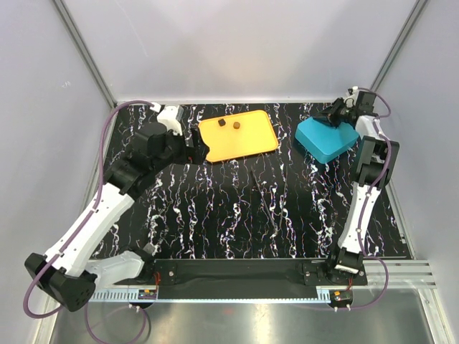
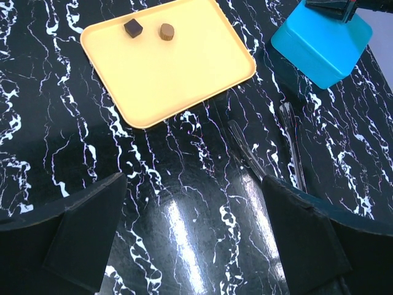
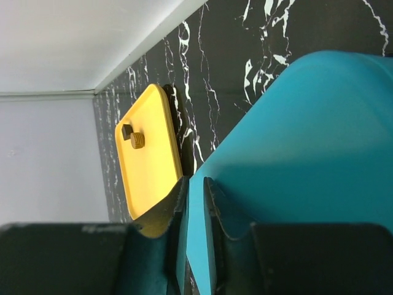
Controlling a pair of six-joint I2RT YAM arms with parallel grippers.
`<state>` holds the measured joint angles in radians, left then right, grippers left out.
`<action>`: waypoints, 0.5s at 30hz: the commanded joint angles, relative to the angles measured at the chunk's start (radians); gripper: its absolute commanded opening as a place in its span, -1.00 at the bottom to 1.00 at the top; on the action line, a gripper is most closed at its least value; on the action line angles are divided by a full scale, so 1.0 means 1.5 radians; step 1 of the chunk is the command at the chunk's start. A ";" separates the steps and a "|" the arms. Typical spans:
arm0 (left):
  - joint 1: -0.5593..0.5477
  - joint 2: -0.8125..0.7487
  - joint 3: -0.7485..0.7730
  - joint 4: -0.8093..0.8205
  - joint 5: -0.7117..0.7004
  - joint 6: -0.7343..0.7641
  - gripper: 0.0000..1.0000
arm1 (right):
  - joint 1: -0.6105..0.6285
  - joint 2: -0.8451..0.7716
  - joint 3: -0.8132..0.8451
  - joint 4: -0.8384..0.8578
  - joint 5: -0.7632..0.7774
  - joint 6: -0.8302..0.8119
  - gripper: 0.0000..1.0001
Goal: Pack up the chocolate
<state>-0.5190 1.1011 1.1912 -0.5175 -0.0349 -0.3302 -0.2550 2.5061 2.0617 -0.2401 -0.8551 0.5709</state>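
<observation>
Two chocolates lie on the far left part of the orange tray (image 1: 247, 140): a dark square one (image 1: 221, 122) and a brown round one (image 1: 234, 125). They also show in the left wrist view, the dark square one (image 2: 132, 28) and the round one (image 2: 166, 31), and in the right wrist view (image 3: 137, 141). My left gripper (image 1: 195, 143) is open and empty, over bare table beside the tray's left edge (image 2: 193, 239). My right gripper (image 1: 337, 115) is nearly shut at the smooth top of the teal box (image 1: 327, 138). The box's inside is hidden.
The teal box (image 2: 322, 46) stands at the back right, about a hand's width right of the tray (image 2: 178, 67). Black marbled table (image 1: 244, 208) lies between the arms. White walls close the back and both sides.
</observation>
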 commanded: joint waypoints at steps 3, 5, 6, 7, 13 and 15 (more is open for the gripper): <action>-0.002 -0.046 0.017 0.005 -0.017 0.015 0.98 | 0.015 -0.161 -0.039 -0.080 0.068 -0.068 -0.40; -0.002 -0.058 0.017 0.010 -0.001 0.014 0.98 | 0.019 -0.250 -0.106 -0.075 0.074 -0.077 -0.04; -0.002 -0.063 0.016 0.017 0.007 0.014 0.98 | 0.022 -0.282 -0.129 -0.084 0.083 -0.080 0.13; -0.002 -0.068 0.014 0.019 0.019 0.014 0.98 | 0.030 -0.339 -0.149 -0.098 0.115 -0.096 0.29; -0.002 -0.095 0.000 0.026 0.031 0.008 0.98 | 0.113 -0.530 -0.267 -0.256 0.261 -0.165 0.99; -0.002 -0.106 -0.037 0.053 0.025 0.010 0.98 | 0.156 -0.575 -0.316 -0.294 0.299 -0.170 1.00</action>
<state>-0.5190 0.9821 1.1767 -0.5133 -0.0109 -0.3283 -0.1062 1.7405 1.6695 -0.5148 -0.5526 0.3885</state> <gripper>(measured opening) 0.988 0.994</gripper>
